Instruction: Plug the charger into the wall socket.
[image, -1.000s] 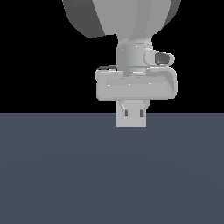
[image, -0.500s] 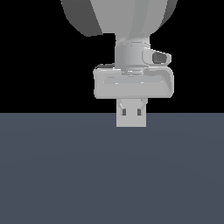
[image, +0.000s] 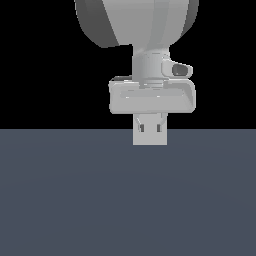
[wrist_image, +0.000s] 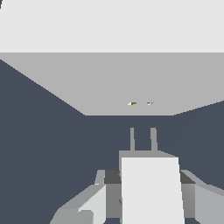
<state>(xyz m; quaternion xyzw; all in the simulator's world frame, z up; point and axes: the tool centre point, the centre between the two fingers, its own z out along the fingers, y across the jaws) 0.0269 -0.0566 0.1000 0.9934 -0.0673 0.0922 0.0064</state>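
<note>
Whitish-grey rectangular charger block (wrist_image: 151, 192) clamped between fingers (wrist_image: 144, 186), prongs aimed at light-grey square socket panel (wrist_image: 131, 83) just ahead; line prongs with its two dark holes, push straight, no tilt.

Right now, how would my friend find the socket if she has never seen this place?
Start at the gripper holding the white charger, whose two thin prongs point forward. Ahead of them stands a big flat light-grey panel: that is the socket. Unlike the plain block, it has two tiny dark holes side by side.
</note>
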